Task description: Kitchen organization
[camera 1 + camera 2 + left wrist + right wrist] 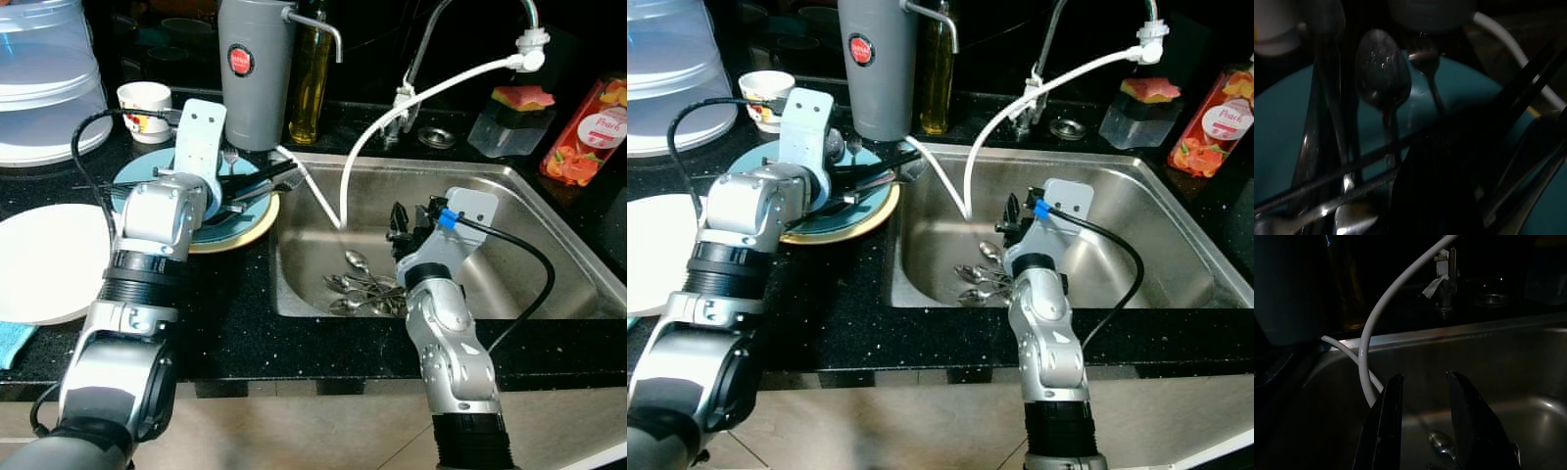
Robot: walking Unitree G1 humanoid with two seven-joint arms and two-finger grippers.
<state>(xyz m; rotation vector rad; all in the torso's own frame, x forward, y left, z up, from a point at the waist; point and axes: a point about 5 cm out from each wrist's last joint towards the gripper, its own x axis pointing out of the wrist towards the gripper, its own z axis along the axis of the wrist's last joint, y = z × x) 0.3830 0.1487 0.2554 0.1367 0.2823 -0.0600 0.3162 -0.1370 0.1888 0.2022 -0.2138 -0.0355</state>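
A teal plate (147, 176) sits on a yellow plate (245, 230) on the black counter left of the sink, with a spoon (1382, 73), a fork (1425, 58) and other cutlery lying on it. My left gripper (284, 178) reaches low over this plate, its black fingers a little apart above the cutlery. Several spoons (358, 289) lie heaped on the floor of the steel sink (549, 225). My right gripper (400, 227) hangs over the sink well above that heap, open (1424, 376) with nothing between its fingers; one spoon (1442, 443) lies below it.
A white hose (343, 186) loops from the faucet (416, 69) into the sink beside the right gripper. A grey flask (255, 69), oil bottle (311, 73) and cup (145, 106) stand behind the plates. A white plate (44, 259) lies far left. A sponge box (514, 117) and a red bottle (588, 132) stand at the right.
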